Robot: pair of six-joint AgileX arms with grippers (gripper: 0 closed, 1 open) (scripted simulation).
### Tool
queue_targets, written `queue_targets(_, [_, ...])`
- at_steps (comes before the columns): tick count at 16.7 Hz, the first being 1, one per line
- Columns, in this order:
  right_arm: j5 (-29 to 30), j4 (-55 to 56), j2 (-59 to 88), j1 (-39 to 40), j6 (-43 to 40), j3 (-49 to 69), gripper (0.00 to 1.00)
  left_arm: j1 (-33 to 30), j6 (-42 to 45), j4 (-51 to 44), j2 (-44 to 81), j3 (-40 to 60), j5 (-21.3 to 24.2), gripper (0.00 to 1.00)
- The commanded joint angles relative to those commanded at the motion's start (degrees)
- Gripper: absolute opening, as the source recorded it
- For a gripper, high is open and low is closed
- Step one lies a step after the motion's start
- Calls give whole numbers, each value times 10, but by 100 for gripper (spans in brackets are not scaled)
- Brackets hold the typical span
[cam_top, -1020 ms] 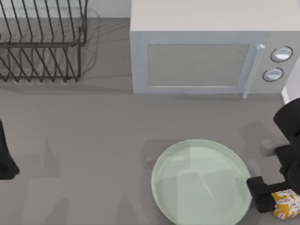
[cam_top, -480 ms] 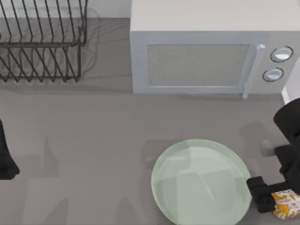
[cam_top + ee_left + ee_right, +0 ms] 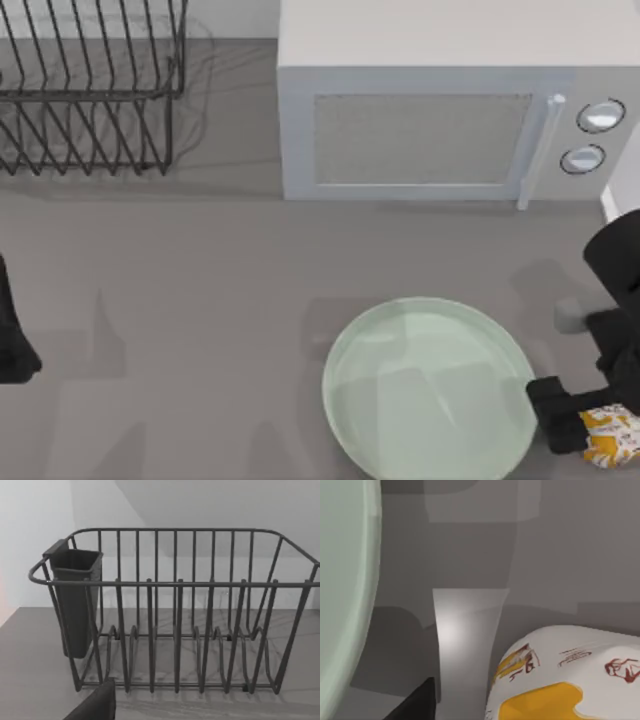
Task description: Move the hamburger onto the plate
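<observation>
Black, matte right end effector (image 3: 588, 432) sits at the tabletop's near-right corner, right at the hamburger (image 3: 612, 436); whether its fingers are closed on the wrap or just beside it, can't tell; one dark finger tip (image 3: 415, 702) shows in the right wrist view w/ grey surface between it and the wrap. Hamburger = small roundish lump in white paper, orange-yellow patches, small reddish-brown printed marks; paper looks smooth, lightly creased; it's just off the plate's right edge, not on it. Plate (image 3: 350, 400) = large, round, flat, pale mint green, glossy w/ soft reflections, low raised rim; sits near-centre-right of the tabletop, nothing on it; its rim curves past in the right wrist view (image 3: 350, 605).

Left arm (image 3: 12, 330) parked at the far left edge, black; end effector state can't tell.

Tabletop (image 3: 200, 300) = plain mid-grey, smooth, matte, w/ faint shadows. At the back: microwave (image 3: 430, 120), boxy, light grey, mesh-textured door window, slim vertical handle, two round dials at right; dish rack (image 3: 90, 90) at back left, dark thin wire, upright bars & curved dividers, w/ a dark squarish cutlery cup (image 3: 75, 605) hung on one end. Wall behind pale, plain.
</observation>
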Motion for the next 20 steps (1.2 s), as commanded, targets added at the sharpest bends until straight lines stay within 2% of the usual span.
queue_targets(2, [0, 0, 0, 0, 0, 0, 0, 0, 0, 0, 0, 0, 0, 100])
queue_targets(3, [5, -46, -43, 0, 1, 21, 0, 0, 0, 0, 0, 0, 0, 100])
queue_targets(7, [5, -88, -58, 0, 1, 53, 0, 0, 0, 0, 0, 0, 0, 100])
queue_targets(14, [5, -289, -131, -2, -2, 168, 0, 0, 0, 0, 0, 0, 0, 100])
queue_targets(20, [4, -305, -140, -1, -2, 181, 0, 0, 0, 0, 0, 0, 0, 100])
